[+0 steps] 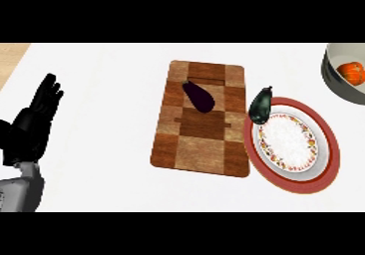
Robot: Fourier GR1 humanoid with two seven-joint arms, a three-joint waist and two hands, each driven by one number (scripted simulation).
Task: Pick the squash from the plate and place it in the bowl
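Squash (261,104) is the word I would put to the dark green, pointed thing lying on the plate (329,149), at its far-left rim, leaning partly over the edge toward the cutting board (204,149). It is not in the bowl (334,79), which stands beyond the plate's far-right side, apart from it. Something orange (353,72) already sits in that bowl; I cannot tell what it is.

The left hand (34,119) shows well to the left of the plate, past the whole width of the board, open with its fingers straight and pointing away, holding nothing. It looks to be at rest. The right hand is out of sight, so I can say nothing of it. No hand is anywhere near the green squash.

To my eye, with the green squash on the plate and no hand on it, the step in hand is the reach and pick. That calls for a hand to come over the plate's far-left rim and close round the squash's body without knocking it off the edge, then carry it across the plate to the bowl. The aubergine (199,95) on the board lies just left of the plate and close to the squash, so the approach should keep clear of it. Everything stands on the white table (104,74).
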